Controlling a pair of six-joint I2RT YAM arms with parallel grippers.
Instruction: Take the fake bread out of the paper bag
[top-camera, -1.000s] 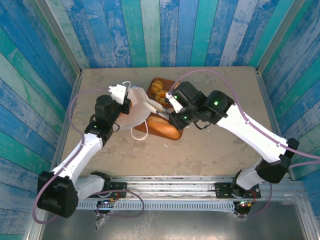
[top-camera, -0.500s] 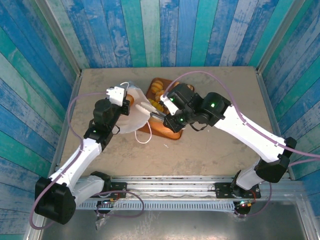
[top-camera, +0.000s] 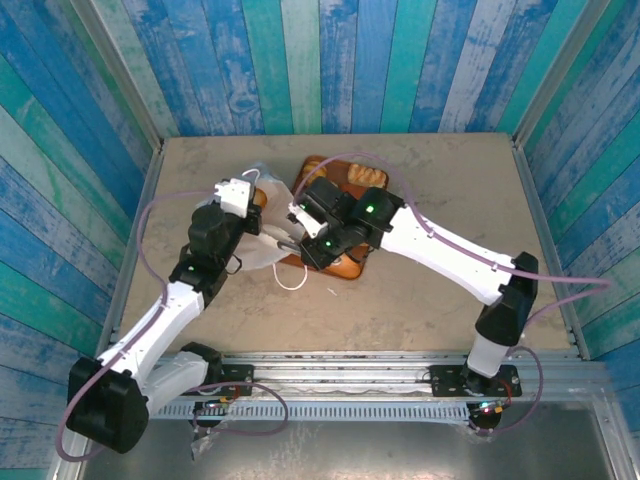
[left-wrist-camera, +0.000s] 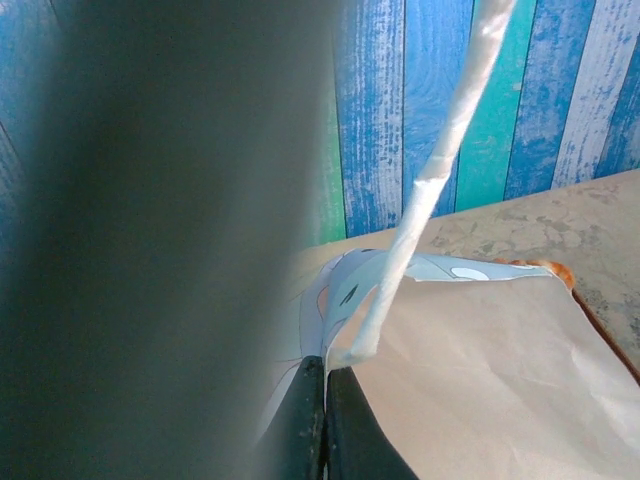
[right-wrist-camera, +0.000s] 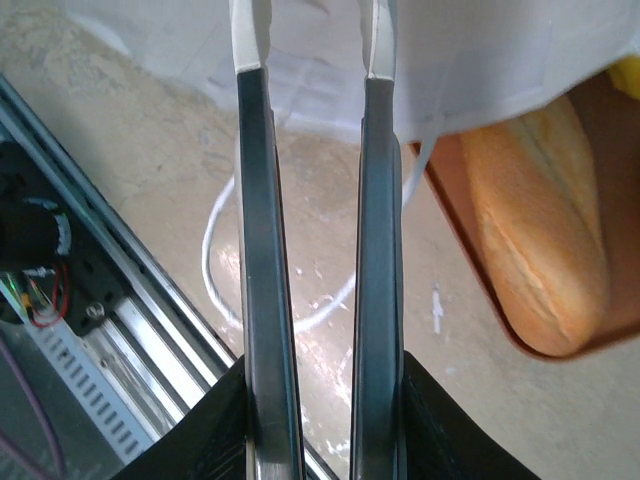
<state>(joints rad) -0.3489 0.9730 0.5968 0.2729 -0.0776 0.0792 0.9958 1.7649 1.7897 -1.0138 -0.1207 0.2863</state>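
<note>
You are partway through, by my reading; one long loaf (right-wrist-camera: 530, 230) lies on the brown tray (right-wrist-camera: 610, 130) just beside the bag (top-camera: 262, 240), and another loaf (top-camera: 366, 177) sits at the tray's far end; that bread is out.

The bag stands upright on the table (top-camera: 420, 300) to the left of the tray, its mouth open upward; your left hand (left-wrist-camera: 322, 420) is pinched tight on the bag's upper edge, right at the foot of a cord handle (left-wrist-camera: 430, 180). Your right hand (right-wrist-camera: 313, 40) is at the bag's near side with its fingers (right-wrist-camera: 265, 250) only a narrow slit apart and nothing between them that I can see.

What is left is whatever bread remains inside; you can see a piece in the bag from the top camera, but I cannot tell how many pieces are in there. The right arm covers the middle of the tray from above; the right fingertips are cut off at the picture's top edge; a dark blur blocks the left half of the left wrist view.
</note>
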